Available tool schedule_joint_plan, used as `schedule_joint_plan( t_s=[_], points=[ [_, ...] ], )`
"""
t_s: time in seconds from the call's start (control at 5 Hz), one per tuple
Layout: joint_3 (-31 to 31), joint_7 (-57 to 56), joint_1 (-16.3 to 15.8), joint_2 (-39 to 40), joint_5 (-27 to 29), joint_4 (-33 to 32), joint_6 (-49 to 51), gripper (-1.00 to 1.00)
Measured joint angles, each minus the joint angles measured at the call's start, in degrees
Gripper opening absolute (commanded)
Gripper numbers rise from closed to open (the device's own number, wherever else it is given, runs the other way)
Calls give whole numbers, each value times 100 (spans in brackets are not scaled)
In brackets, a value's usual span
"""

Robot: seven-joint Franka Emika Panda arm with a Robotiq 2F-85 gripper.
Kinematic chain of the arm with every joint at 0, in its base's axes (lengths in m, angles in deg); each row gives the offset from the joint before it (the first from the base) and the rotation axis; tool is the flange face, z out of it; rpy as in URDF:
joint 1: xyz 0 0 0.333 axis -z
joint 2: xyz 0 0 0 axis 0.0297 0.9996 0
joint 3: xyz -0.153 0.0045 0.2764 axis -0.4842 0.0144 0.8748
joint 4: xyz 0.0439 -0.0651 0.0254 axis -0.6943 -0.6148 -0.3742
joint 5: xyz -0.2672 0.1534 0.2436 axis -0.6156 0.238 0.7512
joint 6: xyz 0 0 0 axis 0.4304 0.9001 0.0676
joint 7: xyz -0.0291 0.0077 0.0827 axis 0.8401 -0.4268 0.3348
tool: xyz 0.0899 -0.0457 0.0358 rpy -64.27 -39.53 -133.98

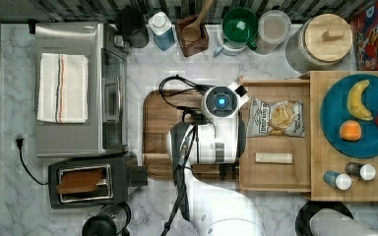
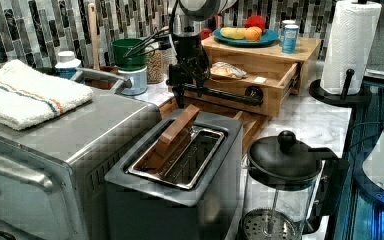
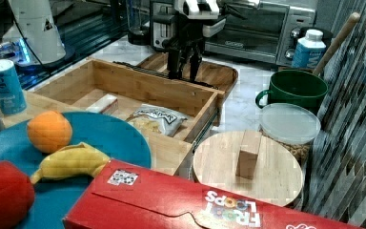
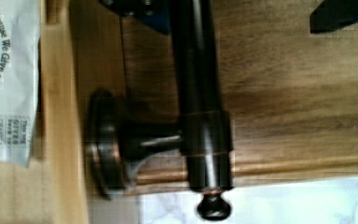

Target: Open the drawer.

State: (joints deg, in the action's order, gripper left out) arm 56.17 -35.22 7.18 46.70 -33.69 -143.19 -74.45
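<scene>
At the drawer (image 1: 274, 142) front, gripper (image 3: 185, 71) open; rigid slider, grab bar handle (image 4: 199, 93) mid, 9 o'clock side top view.

The gripper (image 3: 185, 67) points down at the front edge of the drawer (image 3: 138, 93), its dark fingers (image 3: 173, 67) astride the handle bar. The drawer stands pulled out of its bamboo cabinet. Inside, below the gripper toward the camera, lie a chip bag (image 3: 159, 119) and a pale wooden block (image 3: 104, 103). Just behind the gripper lies a dark wooden tray (image 3: 214, 74); farther behind stands a toaster oven (image 3: 262, 28). Nearer the camera, a blue plate (image 3: 100, 138) holds an orange (image 3: 49, 131) and a banana (image 3: 74, 161)
</scene>
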Motion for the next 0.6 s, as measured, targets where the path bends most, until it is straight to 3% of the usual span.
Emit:
schedule_joint_plan(
  t_s=[0.6],
  points=[
    [38,224,28,-18,43,-22,-3,100]
  ],
)
